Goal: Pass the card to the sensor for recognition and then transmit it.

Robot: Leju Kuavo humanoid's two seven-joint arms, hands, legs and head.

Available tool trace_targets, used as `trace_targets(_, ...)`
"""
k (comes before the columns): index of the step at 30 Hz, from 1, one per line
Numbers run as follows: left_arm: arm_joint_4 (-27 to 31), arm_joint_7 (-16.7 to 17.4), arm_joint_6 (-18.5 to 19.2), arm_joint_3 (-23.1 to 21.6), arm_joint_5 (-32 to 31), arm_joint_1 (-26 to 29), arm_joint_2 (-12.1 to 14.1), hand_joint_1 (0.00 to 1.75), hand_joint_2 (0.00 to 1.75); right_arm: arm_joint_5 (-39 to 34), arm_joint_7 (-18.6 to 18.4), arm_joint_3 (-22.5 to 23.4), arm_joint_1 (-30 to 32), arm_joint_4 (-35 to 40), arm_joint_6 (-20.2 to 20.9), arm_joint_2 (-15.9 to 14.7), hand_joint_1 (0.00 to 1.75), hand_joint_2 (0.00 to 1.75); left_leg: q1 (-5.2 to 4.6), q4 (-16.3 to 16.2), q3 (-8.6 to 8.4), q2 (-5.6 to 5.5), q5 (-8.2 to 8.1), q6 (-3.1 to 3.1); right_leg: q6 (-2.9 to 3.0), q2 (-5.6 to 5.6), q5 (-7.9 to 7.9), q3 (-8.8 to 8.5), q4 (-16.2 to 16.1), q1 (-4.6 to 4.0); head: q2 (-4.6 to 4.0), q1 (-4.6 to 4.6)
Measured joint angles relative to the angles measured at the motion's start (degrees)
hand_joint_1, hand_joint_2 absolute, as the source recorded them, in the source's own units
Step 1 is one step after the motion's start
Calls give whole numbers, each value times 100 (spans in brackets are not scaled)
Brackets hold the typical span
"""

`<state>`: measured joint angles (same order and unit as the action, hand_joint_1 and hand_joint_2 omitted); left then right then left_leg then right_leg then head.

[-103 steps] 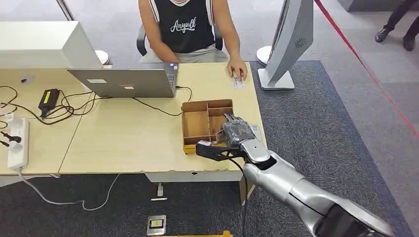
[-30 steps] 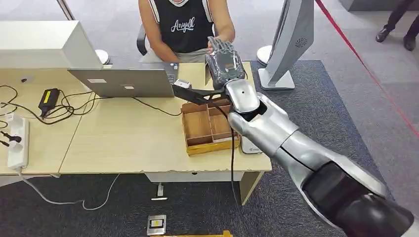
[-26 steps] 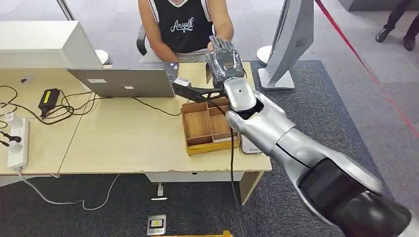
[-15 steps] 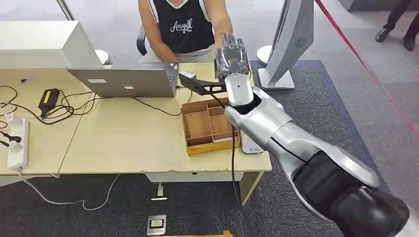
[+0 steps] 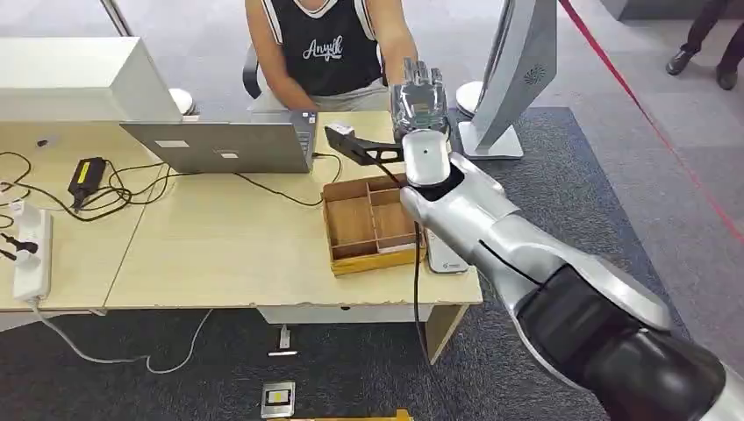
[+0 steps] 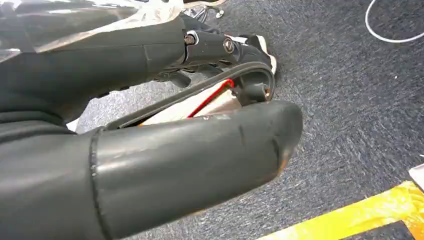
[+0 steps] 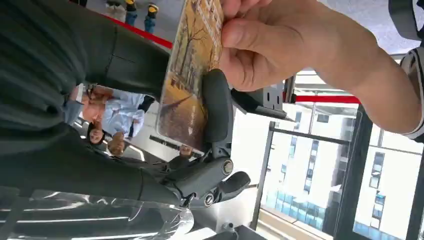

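A: Since the right hand (image 5: 419,98) rose from the wooden tray (image 5: 350,221) to the seated person, where's the card (image 7: 192,70)?
B: Pinched in its fingers, with the person's hand (image 7: 280,47) now gripping the far end
A: So the handover's underway?
B: Looks so; releasing seems next. Left hand (image 6: 150,150) hangs over carpet, grip unclear
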<state>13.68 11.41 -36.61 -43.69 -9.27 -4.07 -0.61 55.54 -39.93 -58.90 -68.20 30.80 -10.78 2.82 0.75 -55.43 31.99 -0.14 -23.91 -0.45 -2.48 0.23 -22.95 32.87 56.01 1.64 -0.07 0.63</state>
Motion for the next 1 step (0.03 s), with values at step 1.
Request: trace_targets(1, 0, 0, 0, 0, 0, 0, 0, 0, 0, 0, -2, -2, 0, -11, 0, 0, 0, 175, 0, 0, 0, 0, 0, 0, 0, 0, 0, 0, 0, 0, -2, 0)
